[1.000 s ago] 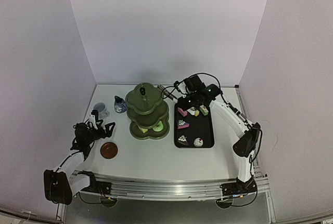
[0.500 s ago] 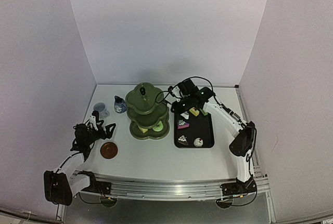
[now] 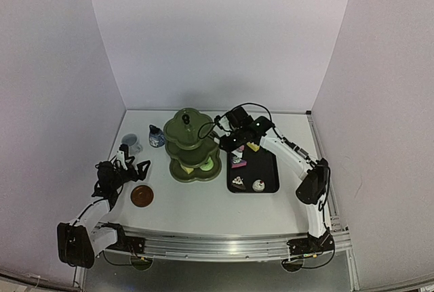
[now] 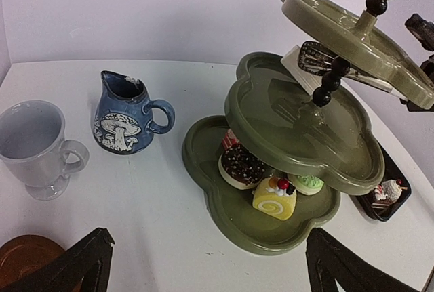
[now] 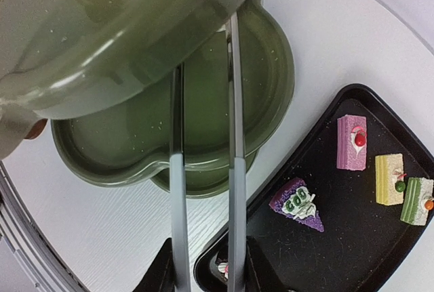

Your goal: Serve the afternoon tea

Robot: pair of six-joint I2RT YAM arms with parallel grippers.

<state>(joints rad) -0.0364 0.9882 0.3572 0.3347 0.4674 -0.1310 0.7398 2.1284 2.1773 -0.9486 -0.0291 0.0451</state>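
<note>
The olive-green three-tier stand (image 3: 193,146) stands mid-table. Its bottom tier holds a chocolate cake (image 4: 242,165), a yellow roll (image 4: 274,197) and a green cake (image 4: 308,183). My right gripper (image 3: 227,141) (image 5: 207,272) is shut on the thin metal tongs (image 5: 235,170). The tongs reach over the middle tier (image 5: 203,122), their tips hidden under the top tier. The left wrist view shows them holding a white cake (image 4: 315,58) there. My left gripper (image 3: 132,167) (image 4: 210,272) is open and empty, between the brown coaster (image 3: 142,196) and the stand.
The black tray (image 3: 271,170) right of the stand holds several cakes, among them a purple wedge (image 5: 298,204), a pink slice (image 5: 351,141) and a yellow one (image 5: 389,179). The white mug (image 3: 131,144) and blue pot (image 3: 156,136) stand left of the stand.
My right gripper has moved left from over the tray to the stand, carrying the tongs in under the top tier. The left arm has not moved.
</note>
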